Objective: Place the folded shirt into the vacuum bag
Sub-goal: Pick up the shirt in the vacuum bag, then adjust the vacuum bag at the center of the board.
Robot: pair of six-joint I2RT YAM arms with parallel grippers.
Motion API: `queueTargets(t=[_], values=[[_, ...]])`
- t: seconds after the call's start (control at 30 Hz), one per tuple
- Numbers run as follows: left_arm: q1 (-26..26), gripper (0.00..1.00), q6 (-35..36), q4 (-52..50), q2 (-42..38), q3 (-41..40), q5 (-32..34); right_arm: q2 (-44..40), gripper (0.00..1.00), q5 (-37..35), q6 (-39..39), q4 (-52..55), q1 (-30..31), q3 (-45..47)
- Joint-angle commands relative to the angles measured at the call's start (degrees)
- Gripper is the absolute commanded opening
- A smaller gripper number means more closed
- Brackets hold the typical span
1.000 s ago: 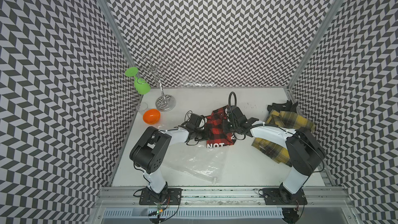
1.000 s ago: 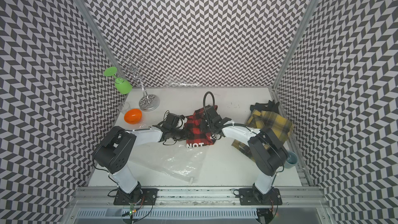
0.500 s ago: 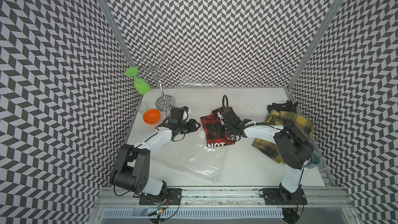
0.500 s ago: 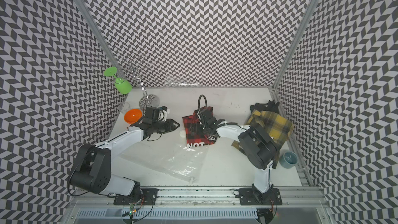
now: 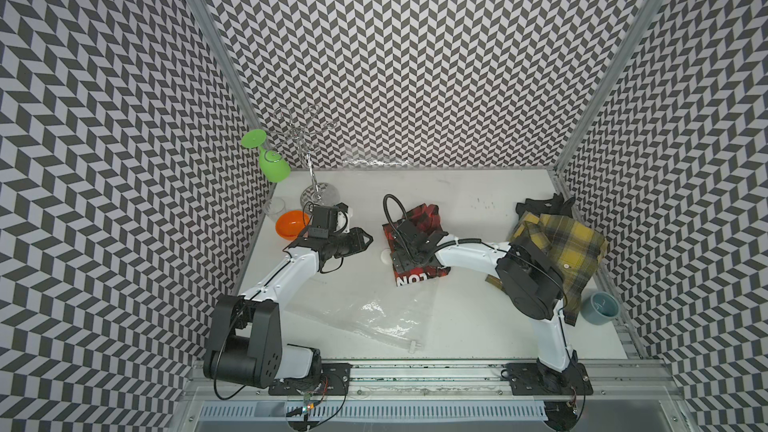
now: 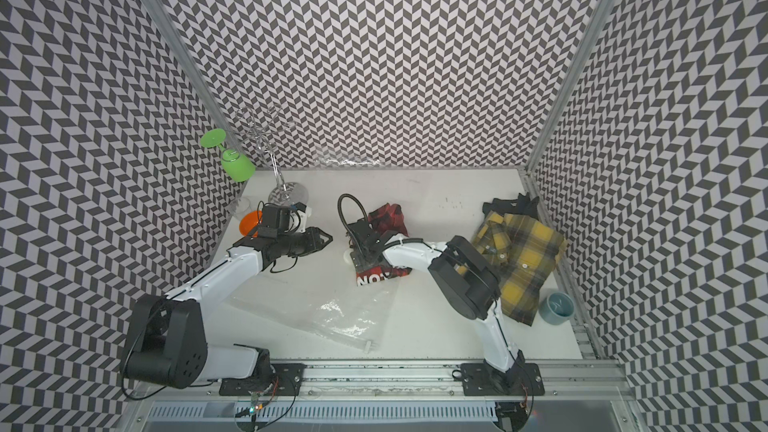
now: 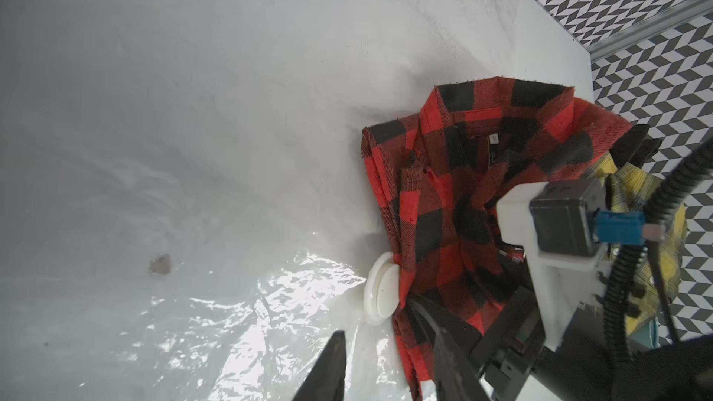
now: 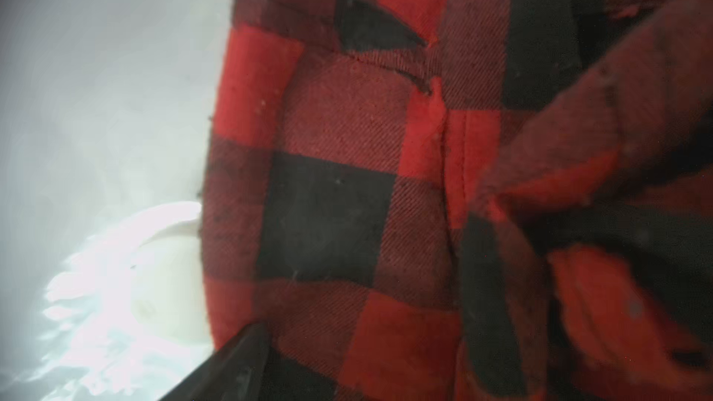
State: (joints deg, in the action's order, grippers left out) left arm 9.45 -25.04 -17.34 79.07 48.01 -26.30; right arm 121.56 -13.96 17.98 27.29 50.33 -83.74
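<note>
Chevron walls enclose the white bench (image 5: 478, 209). Against the valve cap (image 7: 382, 289) of the vacuum bag (image 5: 374, 317) lies the folded shirt (image 5: 419, 218), likely pushed deep; whether inside or atop the film is unclear. Over it, beside the cap, sits the right pincer (image 5: 401, 259), its spread untellable; the left pincer (image 5: 366, 238), half-spread and empty, hangs near the cap, probably out of the way.

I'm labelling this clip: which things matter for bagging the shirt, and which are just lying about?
Job: red plaid shirt, vacuum bag, its white valve cap.
Lying about: yellow plaid shirt, orange bowl, green glass, wire rack, blue-grey cup, clear glass.
</note>
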Motion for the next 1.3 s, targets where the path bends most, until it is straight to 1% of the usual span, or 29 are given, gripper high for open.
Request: queueTargets(t=[0.0,0.03,0.07,0.1,0.17,0.2,0.23,0.3,0.37,0.4,0.5,0.6,0.67,0.73,0.8,0.87,0.97,1.0,1.07,1.1,1.17,1.27], values=[[-0.1,0.39,1.2,-1.0,-2.0,0.2,-0.3,11.3,1.0,0.2,-1.3,13.3,0.7,3.5],[-0.1,0.39,1.3,-1.2,-2.0,0.3,-0.2,11.8,0.92,-0.1,-1.1,13.6,0.6,3.8],[-0.1,0.39,1.2,-1.4,-2.3,0.5,-0.1,12.0,0.79,0.1,-1.1,13.5,0.3,4.4],[-0.1,0.39,1.3,-1.6,-2.4,0.6,0.2,11.9,0.62,0.5,-1.2,13.2,0.0,5.1],[-0.1,0.39,1.4,-2.1,-2.6,0.8,0.5,10.7,0.38,0.5,-1.2,13.0,-0.6,5.9],[0.0,0.39,1.5,-2.5,-2.7,0.8,0.9,9.5,0.31,0.5,-1.2,12.6,-0.9,6.2],[-0.1,0.39,1.5,-2.6,-2.8,0.8,0.9,7.6,0.28,0.5,-1.3,12.2,-1.3,6.7],[0.3,0.39,1.8,-3.0,-2.7,0.8,1.1,4.1,0.25,-0.7,-1.4,12.3,-2.3,6.9],[1.3,0.39,1.8,-3.4,-2.5,0.4,1.4,0.7,0.18,-4.5,-1.5,13.1,-3.3,6.4],[2.0,0.39,1.8,-3.4,-2.4,0.1,1.8,-0.9,0.18,-6.2,-1.5,13.4,-3.7,6.2],[5.2,0.39,0.6,-2.9,-1.9,-1.8,3.0,-6.5,0.16,-10.5,-1.9,13.4,-5.1,4.9],[10.0,0.38,-1.7,-1.2,-0.9,-5.3,4.1,-13.5,0.1,-11.3,-2.5,12.4,-6.4,2.5],[13.4,0.38,-3.3,0.3,0.0,-7.5,4.8,-17.7,0.09,-10.1,-2.4,11.7,-8.0,1.1],[15.8,0.38,-4.6,1.8,1.1,-9.1,4.8,-21.2,0.07,-8.4,-1.7,11.1,-9.4,0.7],[17.4,0.38,-5.8,3.6,2.4,-10.3,4.6,-24.5,0.07,-5.5,-0.7,9.8,-10.0,2.1],[18.7,0.38,-6.3,5.2,4.2,-10.9,4.7,-28.1,0.06,-1.4,1.1,7.5,-10.0,5.2],[20.0,0.38,-6.3,6.9,6.8,-11.1,5.3,-32.5,0.05,6.7,5.6,2.3,-10.0,12.1],[20.4,0.38,-6.5,7.7,7.4,-11.1,5.4,-33.4,0.05,8.5,7.2,0.3,-10.0,14.8],[20.9,0.38,-7.2,9.2,8.8,-11.4,5.1,-35.0,0.05,8.8,7.4,-3.7,-9.9,20.3],[21.3,0.38,-7.9,10.4,9.6,-11.5,4.7,-35.4,0.05,11.8,10.2,-5.5,-9.9,22.2],[22.3,0.38,-9.3,12.4,10.9,-11.7,4.1,-35.1,0.05,10.7,12.2,-7.2,-10.0,25.0],[24.6,0.38,-12.1,16.5,14.3,-12.1,2.2,-31.2,0.05,7.0,10.1,-5.5,-11.6,25.9]])
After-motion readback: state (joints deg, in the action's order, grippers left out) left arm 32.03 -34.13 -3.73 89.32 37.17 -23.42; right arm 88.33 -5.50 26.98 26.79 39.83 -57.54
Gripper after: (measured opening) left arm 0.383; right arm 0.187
